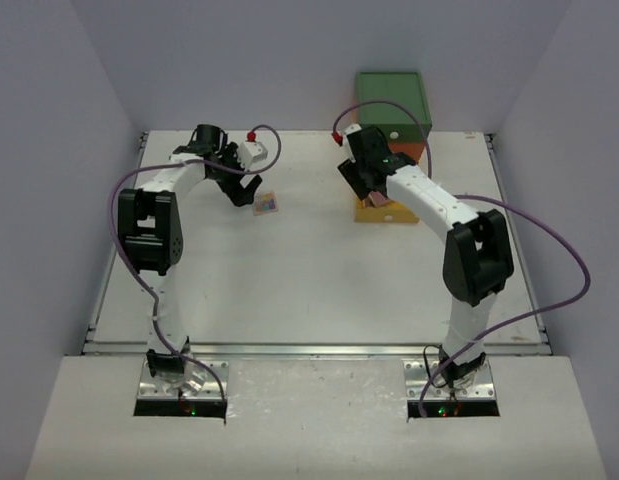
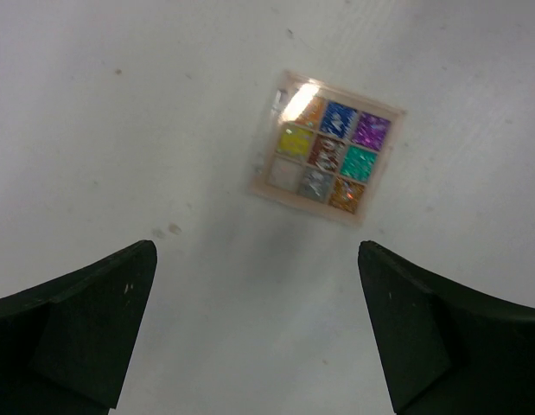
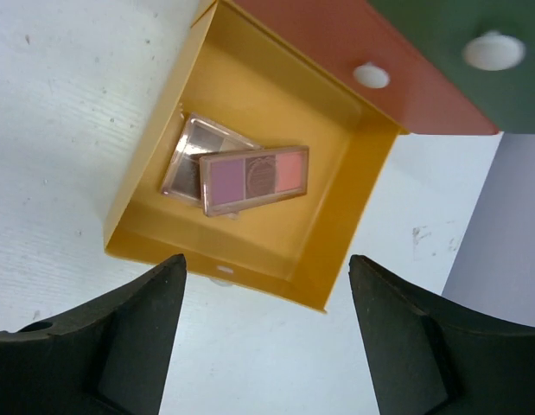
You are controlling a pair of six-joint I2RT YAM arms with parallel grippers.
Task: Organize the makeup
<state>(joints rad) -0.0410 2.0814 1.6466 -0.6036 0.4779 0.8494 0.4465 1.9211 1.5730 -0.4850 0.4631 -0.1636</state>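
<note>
yellow drawer rim [image 3: 241,266] around two palettes [image 3: 254,177]

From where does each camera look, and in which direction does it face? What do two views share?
Top external: above and behind, looking down on the table; the left arm and right arm show whole.
Left wrist: on the left arm, looking down at the nine-colour palette on the table; the open left claw shows.
Right wrist: on the right arm, looking down into the yellow drawer holding two palettes; the open right claw shows.
Shared: top and left wrist both show the nine-colour palette.
</note>
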